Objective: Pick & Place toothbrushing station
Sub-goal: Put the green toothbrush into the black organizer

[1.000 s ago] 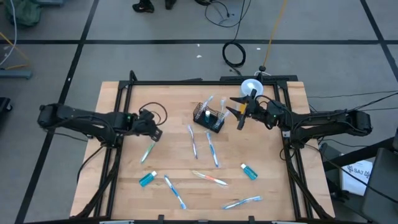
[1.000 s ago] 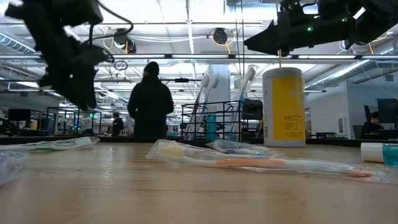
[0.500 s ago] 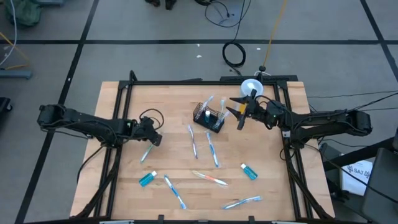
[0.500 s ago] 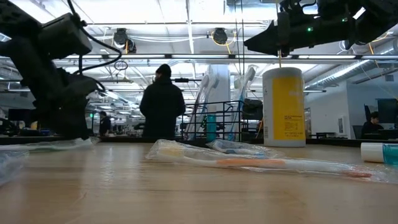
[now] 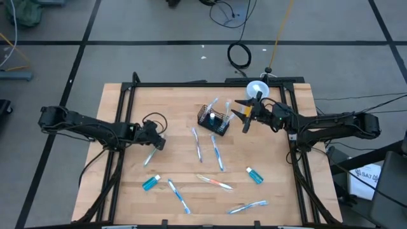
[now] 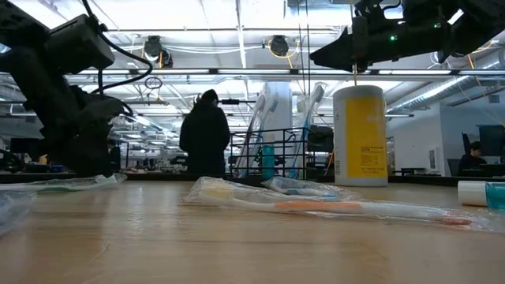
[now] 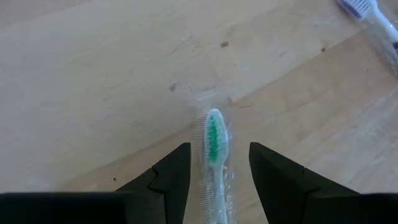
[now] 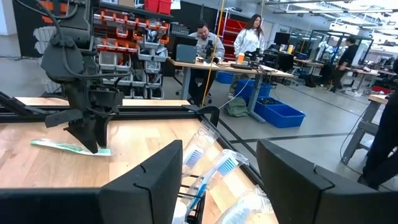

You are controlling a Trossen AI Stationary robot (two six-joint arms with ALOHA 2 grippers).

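With open fingers, the left gripper (image 7: 214,177) is straddling a wrapped green toothbrush (image 7: 213,138) at nine o'clock from the toothbrushing station (image 5: 213,120), while the right gripper (image 5: 244,114) is hovering open at its three o'clock; the slick wrapper is probably risking a slip.
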